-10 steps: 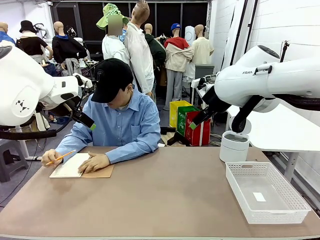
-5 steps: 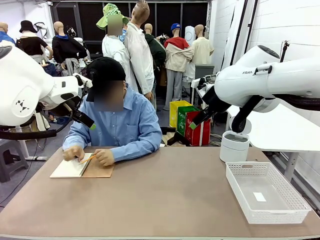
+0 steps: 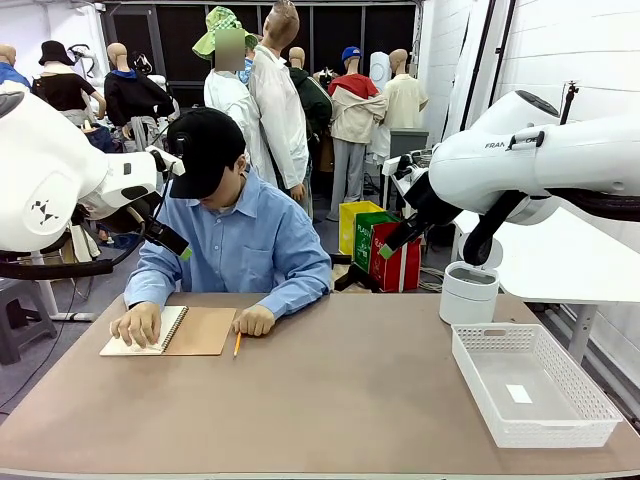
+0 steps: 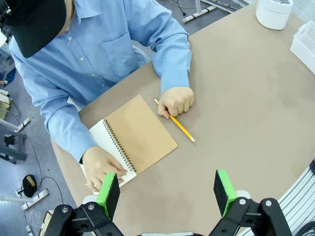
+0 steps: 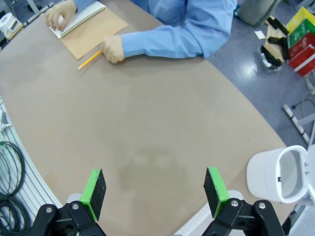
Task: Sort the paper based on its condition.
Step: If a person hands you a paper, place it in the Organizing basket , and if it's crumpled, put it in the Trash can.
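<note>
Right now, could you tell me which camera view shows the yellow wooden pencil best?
The left wrist view: the yellow wooden pencil lies large and nearly full-length, one end under the person's hand. The front view shows it small and end-on; the right wrist view, small and distant.

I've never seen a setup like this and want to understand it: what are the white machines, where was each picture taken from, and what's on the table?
The white machines are two robot arms, each ending in a two-finger gripper with green pads. The wide picture looks from between them across the brown table at a seated person. The other two come from wrist cameras looking down past the left gripper and the right gripper; both are open and hold nothing. On the table lie a spiral notebook under the person's hand, a yellow pencil partly under the other hand, a white mesh basket and a white container.
</note>
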`<action>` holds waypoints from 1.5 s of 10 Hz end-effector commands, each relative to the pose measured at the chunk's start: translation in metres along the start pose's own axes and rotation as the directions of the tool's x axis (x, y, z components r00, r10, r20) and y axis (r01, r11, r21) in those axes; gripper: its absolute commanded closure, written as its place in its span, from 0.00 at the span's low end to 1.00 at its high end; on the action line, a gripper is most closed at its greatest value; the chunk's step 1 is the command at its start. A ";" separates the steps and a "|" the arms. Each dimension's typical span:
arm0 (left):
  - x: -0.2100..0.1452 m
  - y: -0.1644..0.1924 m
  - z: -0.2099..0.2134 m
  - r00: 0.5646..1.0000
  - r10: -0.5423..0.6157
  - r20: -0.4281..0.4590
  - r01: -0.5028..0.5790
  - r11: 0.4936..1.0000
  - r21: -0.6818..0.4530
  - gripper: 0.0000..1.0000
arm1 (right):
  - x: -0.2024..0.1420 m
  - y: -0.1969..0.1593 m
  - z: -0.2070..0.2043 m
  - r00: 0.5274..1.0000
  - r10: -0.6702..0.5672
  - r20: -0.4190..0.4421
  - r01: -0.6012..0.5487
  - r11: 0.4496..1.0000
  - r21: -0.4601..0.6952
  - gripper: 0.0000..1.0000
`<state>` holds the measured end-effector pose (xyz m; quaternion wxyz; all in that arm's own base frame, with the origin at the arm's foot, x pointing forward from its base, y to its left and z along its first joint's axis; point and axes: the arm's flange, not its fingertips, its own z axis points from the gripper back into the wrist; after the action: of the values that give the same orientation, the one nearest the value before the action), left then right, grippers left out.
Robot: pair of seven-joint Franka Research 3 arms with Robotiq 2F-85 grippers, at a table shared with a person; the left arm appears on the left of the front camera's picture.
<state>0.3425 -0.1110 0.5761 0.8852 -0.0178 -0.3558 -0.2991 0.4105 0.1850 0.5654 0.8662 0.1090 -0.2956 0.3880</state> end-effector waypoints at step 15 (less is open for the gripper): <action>0.000 0.001 0.001 1.000 0.001 0.002 -0.001 1.000 0.001 0.00 | 0.000 0.000 -0.002 1.000 -0.001 -0.007 0.001 1.000 -0.004 0.00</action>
<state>0.3425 -0.1110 0.5761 0.8852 -0.0178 -0.3559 -0.2991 0.4105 0.1850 0.5654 0.8662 0.1090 -0.2956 0.3880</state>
